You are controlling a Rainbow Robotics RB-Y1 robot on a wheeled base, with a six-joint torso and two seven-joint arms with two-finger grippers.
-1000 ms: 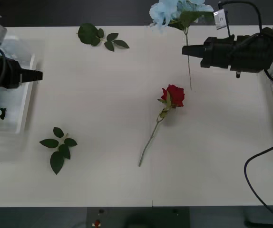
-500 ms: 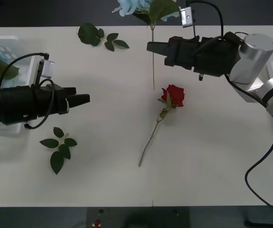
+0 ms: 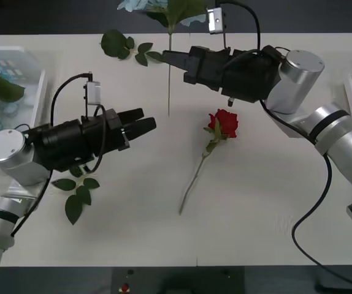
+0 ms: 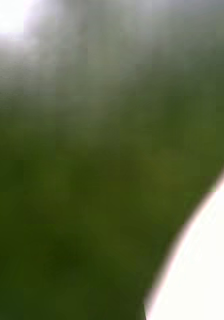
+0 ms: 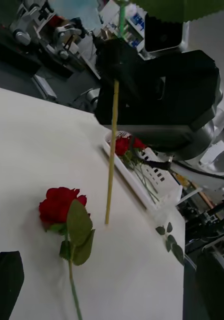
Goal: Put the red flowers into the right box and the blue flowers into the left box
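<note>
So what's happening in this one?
The right gripper holds a blue flower by its stem above the table. The left gripper is open, reaching toward it. One red rose lies on the table. The left box already holds blue flowers.

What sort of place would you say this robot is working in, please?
Probably a robotics lab with a sorting setup: a plain white table, artificial-looking flowers such as a red rose lying on it, and cluttered equipment and shelving beyond the table in the left wrist view.
</note>
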